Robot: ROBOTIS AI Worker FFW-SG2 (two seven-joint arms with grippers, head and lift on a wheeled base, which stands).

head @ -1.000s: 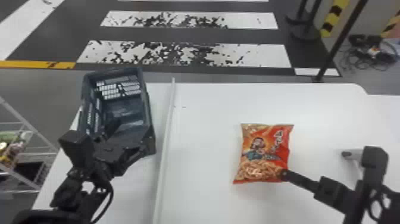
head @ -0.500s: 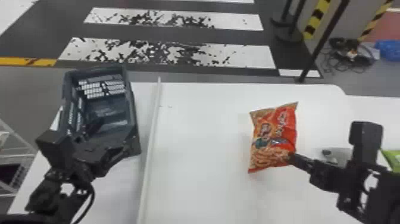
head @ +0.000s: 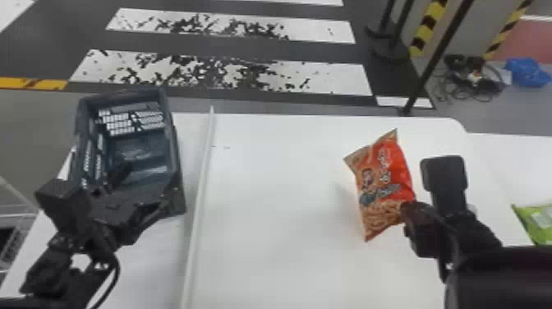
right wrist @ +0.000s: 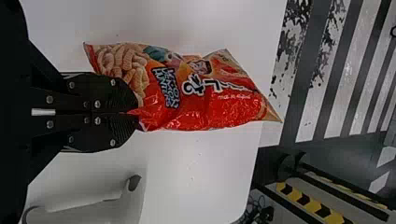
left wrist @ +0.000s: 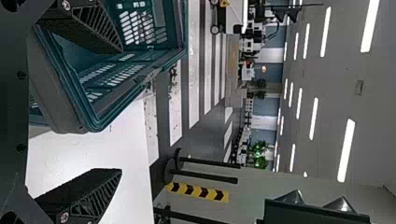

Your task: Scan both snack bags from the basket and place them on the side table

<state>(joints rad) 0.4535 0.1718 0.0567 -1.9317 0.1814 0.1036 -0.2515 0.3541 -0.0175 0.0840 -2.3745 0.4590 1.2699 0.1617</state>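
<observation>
Head view: right fingers [head: 412, 211] closed together, pinching the red snack bag [head: 382, 185].

— What is the basket [head: 175, 160] made of?
— Matt plastic, by its look.
— And right of the basket?
— A snack bag [head: 384, 187] of glossy, crinkled film; beneath the basket, a smooth desk [head: 279, 185].

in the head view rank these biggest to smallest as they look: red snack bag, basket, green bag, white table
1. white table
2. basket
3. red snack bag
4. green bag, judged by its visible part, cut off by the edge
</observation>
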